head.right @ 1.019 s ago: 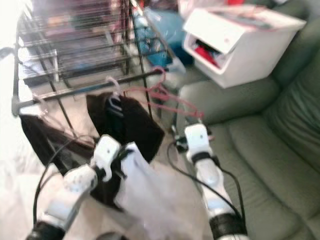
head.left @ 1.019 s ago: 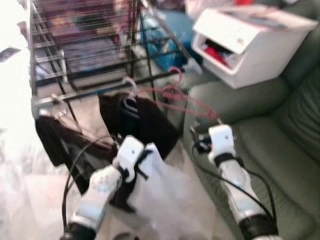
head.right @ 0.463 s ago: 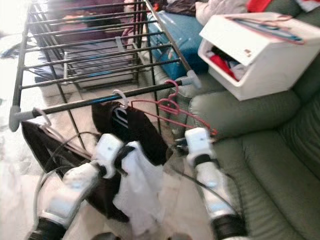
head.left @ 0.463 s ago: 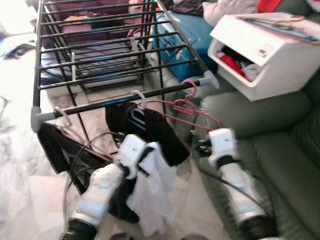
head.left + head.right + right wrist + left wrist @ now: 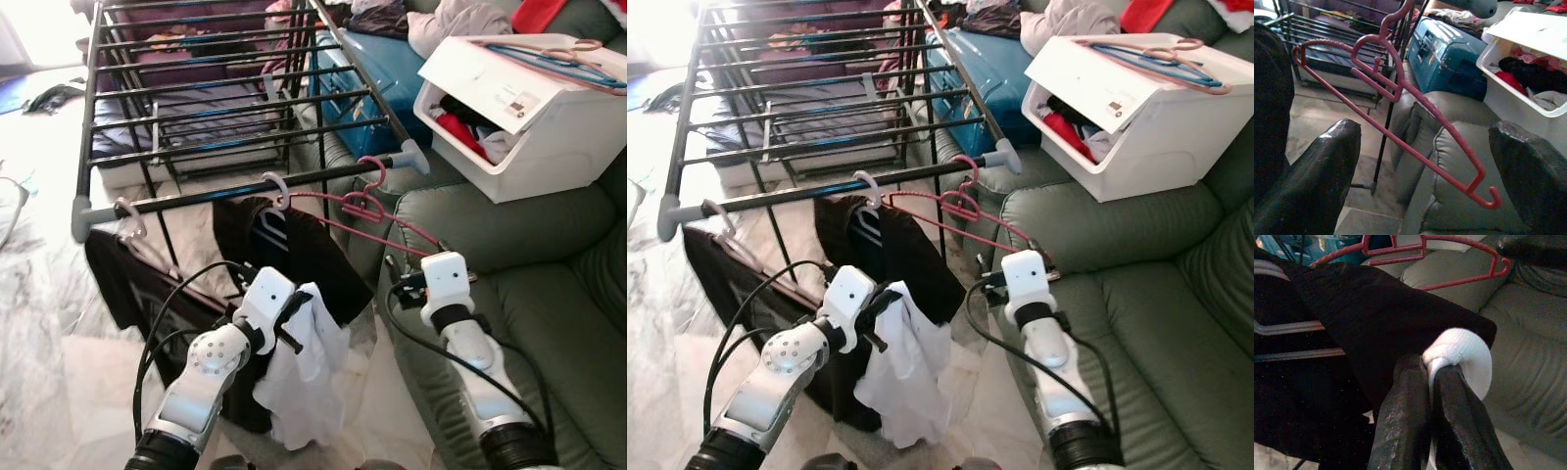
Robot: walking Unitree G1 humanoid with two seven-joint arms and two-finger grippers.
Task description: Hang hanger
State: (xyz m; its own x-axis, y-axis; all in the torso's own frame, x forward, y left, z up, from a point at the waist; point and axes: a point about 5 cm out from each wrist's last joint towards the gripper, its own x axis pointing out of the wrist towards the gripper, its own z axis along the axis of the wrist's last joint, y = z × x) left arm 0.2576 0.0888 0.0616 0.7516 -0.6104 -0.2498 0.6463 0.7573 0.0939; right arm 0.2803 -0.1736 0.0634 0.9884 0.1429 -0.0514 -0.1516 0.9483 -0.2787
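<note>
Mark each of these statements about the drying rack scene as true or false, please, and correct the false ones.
1. The left gripper is shut on the white cloth. True.
2. The red hanger lies on the sofa. False: its hook is over the rack bar.
3. The right gripper is open, the hanger between its fingers. True.
4. The white bin is empty. False: it holds clothes.

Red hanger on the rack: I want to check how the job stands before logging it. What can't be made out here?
- Red hanger: whether its hook fully seats on the rack bar; too small in the eye views.
- White garment: its shape; it hangs bunched from the left gripper.
- Black garment: its hanger, mostly covered by cloth.
- Right gripper: open, its reach to the hanger unclear.
</note>
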